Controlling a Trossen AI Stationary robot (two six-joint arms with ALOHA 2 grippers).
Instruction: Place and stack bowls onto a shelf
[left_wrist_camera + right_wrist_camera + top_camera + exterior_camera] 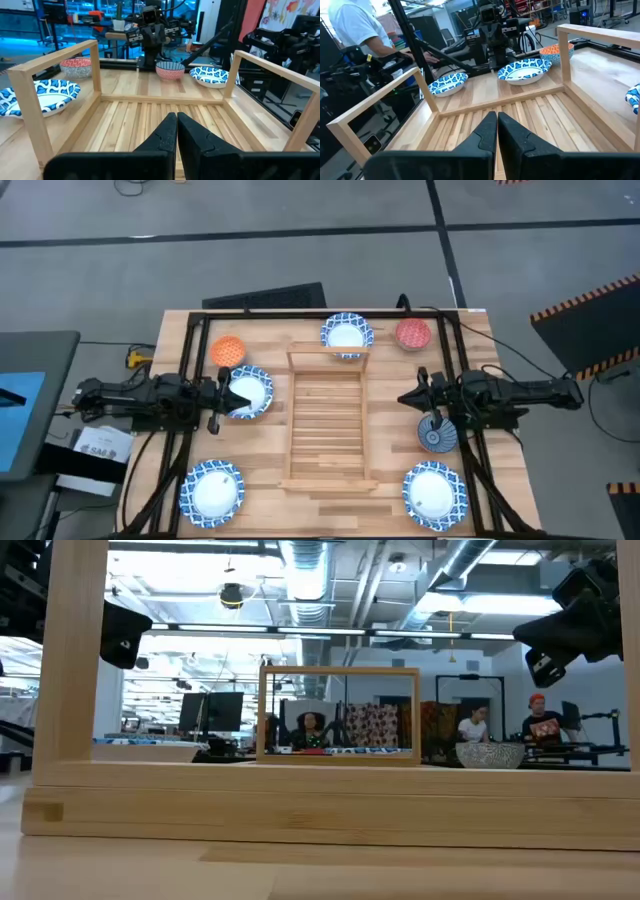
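The light-wood slatted shelf (325, 420) lies in the middle of the table with nothing on it. My left gripper (226, 392) is shut and hovers over the left side of a blue-and-white bowl (250, 392) left of the shelf; its shut fingers show in the left wrist view (176, 117). My right gripper (406, 397) is shut and hovers right of the shelf, its arm passing over a small dark-blue bowl (437, 436); its fingers show in the right wrist view (497, 116). An orange bowl (228, 351), a red bowl (412, 333) and three more blue-and-white bowls (347, 335) (212, 490) (434, 492) stand on the table.
A black frame (300, 313) runs around the table's far and side edges. The shelf's raised end rails (55, 70) (597, 35) stand above the slats. People sit in the room behind the table (470, 725), and one stands beside it (357, 25).
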